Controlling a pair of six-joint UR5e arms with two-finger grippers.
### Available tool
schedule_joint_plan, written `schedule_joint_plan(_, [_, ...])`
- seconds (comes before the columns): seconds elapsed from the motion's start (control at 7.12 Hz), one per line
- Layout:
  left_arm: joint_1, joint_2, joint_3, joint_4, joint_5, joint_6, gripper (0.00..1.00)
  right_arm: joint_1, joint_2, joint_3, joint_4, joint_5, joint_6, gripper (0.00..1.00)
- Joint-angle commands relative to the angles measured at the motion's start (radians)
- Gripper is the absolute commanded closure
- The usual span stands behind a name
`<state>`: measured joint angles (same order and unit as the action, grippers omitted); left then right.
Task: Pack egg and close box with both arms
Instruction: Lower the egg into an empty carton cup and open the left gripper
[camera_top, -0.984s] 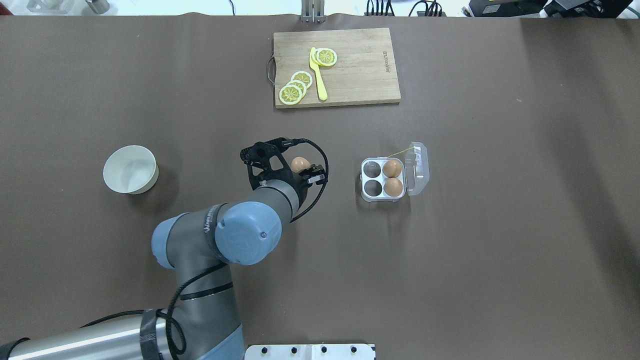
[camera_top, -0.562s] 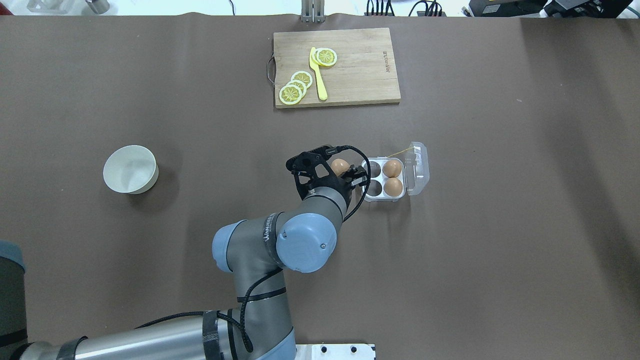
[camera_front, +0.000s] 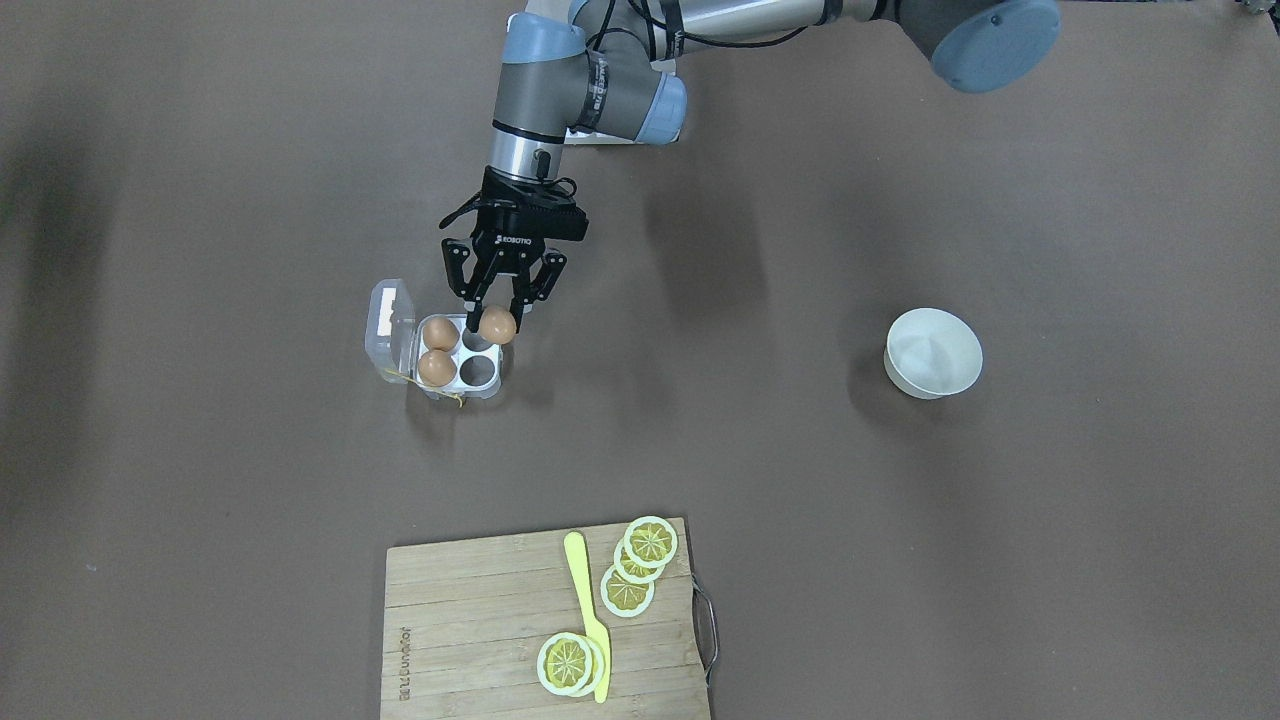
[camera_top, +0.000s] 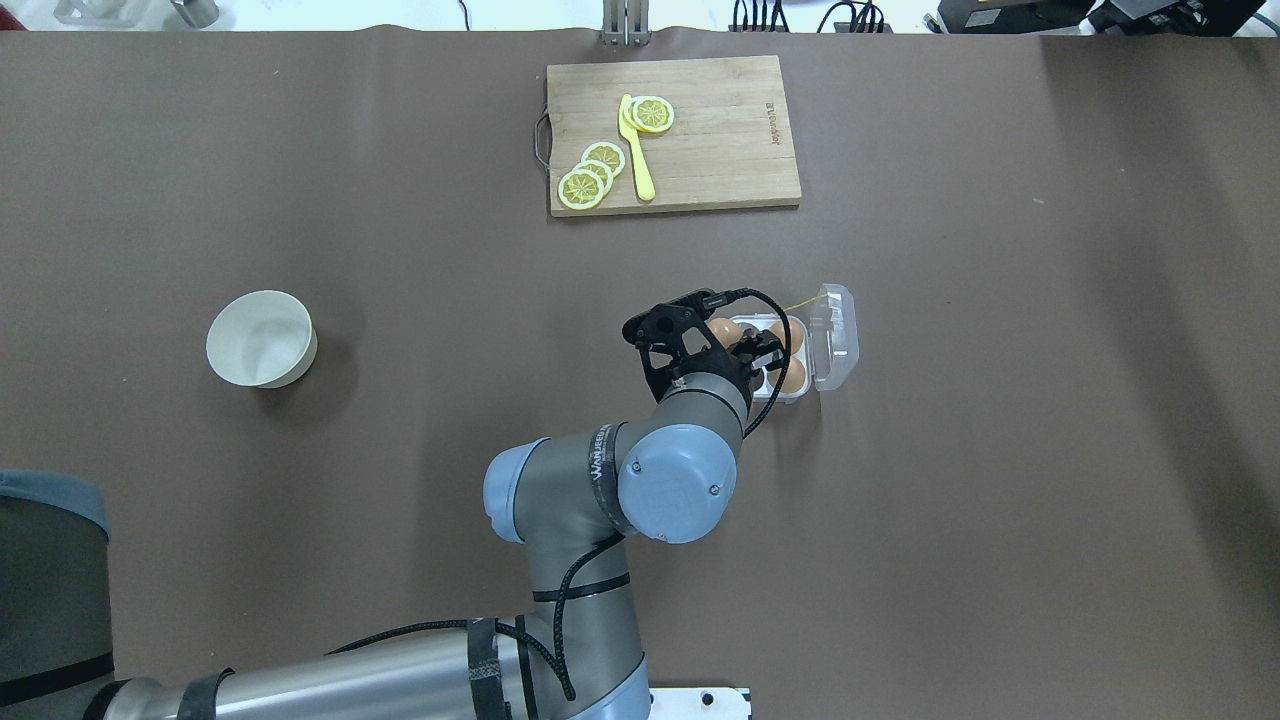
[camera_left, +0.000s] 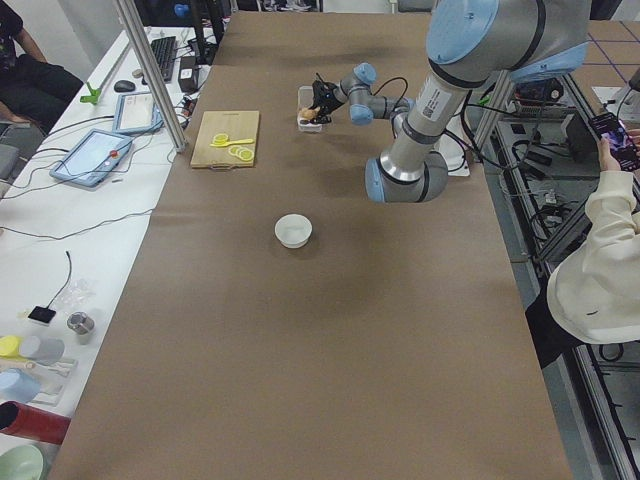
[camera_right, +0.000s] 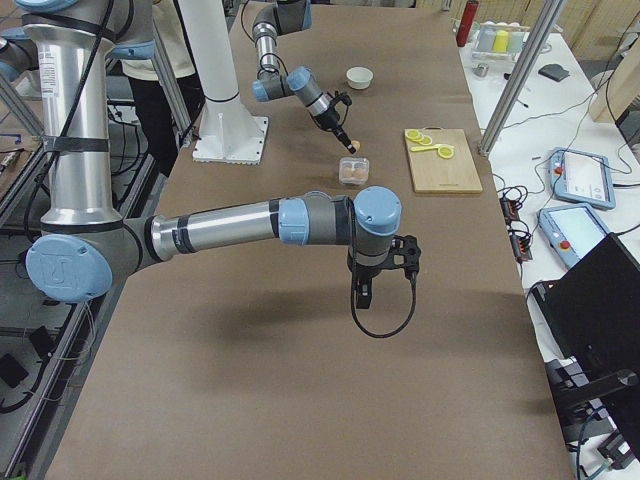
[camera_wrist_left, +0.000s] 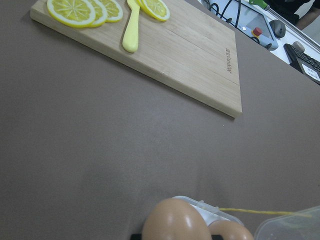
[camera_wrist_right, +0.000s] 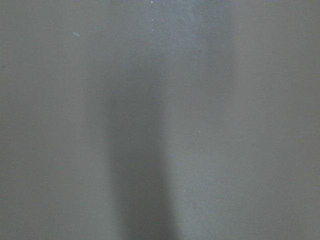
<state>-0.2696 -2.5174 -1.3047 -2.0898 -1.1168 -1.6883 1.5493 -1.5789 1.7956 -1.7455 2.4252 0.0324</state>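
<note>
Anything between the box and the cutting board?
No. Just bare table between the box and the cutting board, plain in the front-facing view.

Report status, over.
Left gripper shut on egg, above box. Lid open, two other eggs seated. Right gripper away from box, state unclear. Nothing blocking the cup.

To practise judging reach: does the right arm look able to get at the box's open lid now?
Probably yes. The lid stands open on the side of the box facing the right arm; the left end effector holds the egg over an opposite cup, and bare table lies between.
</note>
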Motion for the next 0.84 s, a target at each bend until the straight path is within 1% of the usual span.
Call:
schedule_joint_plan(0.0, [0.001,-0.014,0.025,-0.007,0.0,0.002,1.0,0.0,-0.001,0.001,-0.002,0.0,0.001,0.0])
schedule_joint_plan(0.56, [0.001,-0.04,0.059,-0.013,0.0,0.002,1.0,0.0,-0.001,0.002,-0.002,0.002,0.001,0.0])
schedule_joint_plan(0.7, [0.0,-0.041,0.061,-0.013,0.0,0.002,0.71,0.0,-0.001,0.002,-0.002,0.002,0.001,0.0])
